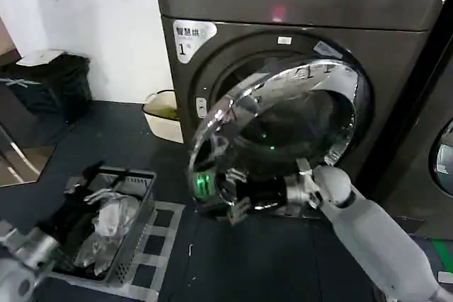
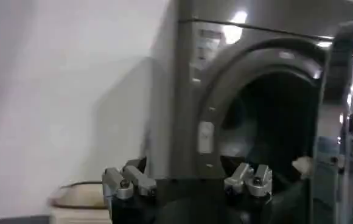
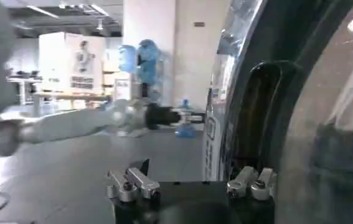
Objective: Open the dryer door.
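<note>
The dryer [image 1: 297, 5], dark grey with a "1" sticker [image 1: 190, 39], has its door [image 1: 244, 107] swung partly out, chrome rim towards me. Its dark opening [image 2: 268, 122] shows in the left wrist view, with the door's edge [image 2: 347, 91] beside it. My right gripper [image 1: 237, 206] is at the door's lower edge and stands open [image 3: 192, 182]. The chrome rim [image 3: 222, 91] runs down close to one of its fingers [image 3: 252, 181], which hold nothing. My left gripper [image 2: 188, 182] is open and empty, well back from the dryer; its arm [image 1: 18, 266] rests low on the left.
A grey mesh basket [image 1: 138, 206] holding clothes sits on the floor at the left. A white tub [image 1: 161, 114] stands against the dryer's left side, and a black bin [image 1: 53, 83] by the wall. Another dark machine [image 1: 432, 139] adjoins on the right.
</note>
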